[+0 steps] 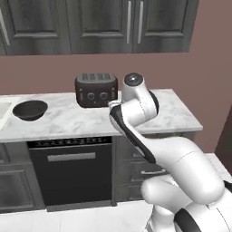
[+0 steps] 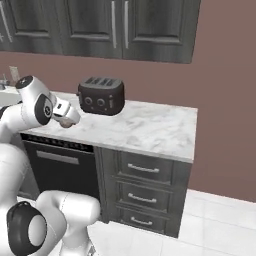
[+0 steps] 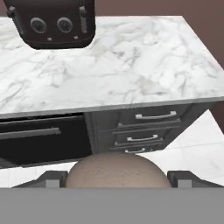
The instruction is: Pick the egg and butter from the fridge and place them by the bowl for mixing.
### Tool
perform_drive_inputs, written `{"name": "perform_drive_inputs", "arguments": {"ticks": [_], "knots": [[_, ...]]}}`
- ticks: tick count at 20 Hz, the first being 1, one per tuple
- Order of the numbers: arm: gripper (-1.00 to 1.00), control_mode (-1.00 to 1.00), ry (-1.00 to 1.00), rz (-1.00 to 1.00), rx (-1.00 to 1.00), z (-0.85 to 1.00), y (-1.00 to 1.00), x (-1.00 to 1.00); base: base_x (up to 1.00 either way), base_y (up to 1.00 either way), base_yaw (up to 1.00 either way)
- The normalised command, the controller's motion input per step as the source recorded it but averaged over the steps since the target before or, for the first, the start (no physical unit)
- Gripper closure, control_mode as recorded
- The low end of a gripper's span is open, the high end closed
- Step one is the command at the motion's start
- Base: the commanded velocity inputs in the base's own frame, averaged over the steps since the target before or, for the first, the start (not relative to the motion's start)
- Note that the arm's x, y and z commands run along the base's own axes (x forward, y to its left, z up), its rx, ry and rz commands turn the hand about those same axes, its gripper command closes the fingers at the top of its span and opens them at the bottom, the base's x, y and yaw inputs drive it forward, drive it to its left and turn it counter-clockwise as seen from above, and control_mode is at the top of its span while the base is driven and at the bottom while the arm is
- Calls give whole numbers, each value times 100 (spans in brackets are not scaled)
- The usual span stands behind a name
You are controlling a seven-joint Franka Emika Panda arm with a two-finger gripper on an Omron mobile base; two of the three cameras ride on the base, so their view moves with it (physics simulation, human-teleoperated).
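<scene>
The egg [image 3: 117,168], a speckled brownish oval, sits between my two dark fingertips at the bottom of the hand view. My gripper [image 3: 117,178] is shut on it. In the right base view the gripper [image 2: 65,120] hangs over the counter's front edge, left of the toaster, with the egg [image 2: 64,122] under the hand. The dark round bowl [image 1: 30,109] rests on the marble counter at the far left, well away from the hand. The butter and the fridge are out of view.
A black toaster [image 1: 96,89] [image 2: 101,95] [image 3: 52,22] stands at the back of the marble counter [image 3: 131,65]. A sink corner [image 1: 3,111] lies left of the bowl. Below are a black dishwasher [image 1: 72,167] and grey drawers [image 2: 142,192].
</scene>
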Motion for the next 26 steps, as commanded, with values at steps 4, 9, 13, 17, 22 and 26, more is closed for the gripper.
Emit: {"name": "perform_drive_inputs", "arguments": {"ticks": [4, 9, 13, 17, 22, 26], "knots": [[100, 100, 0, 0, 0, 0, 0, 0, 87, 35, 13], [100, 100, 0, 0, 0, 0, 0, 0, 54, 63, 2], [100, 100, 0, 0, 0, 0, 0, 0, 48, 59, 0], [100, 100, 0, 0, 0, 0, 0, 0, 53, 39, 0], [100, 100, 0, 0, 0, 0, 0, 0, 31, 45, 0], [100, 100, 0, 0, 0, 0, 0, 0, 31, 48, 0]]}}
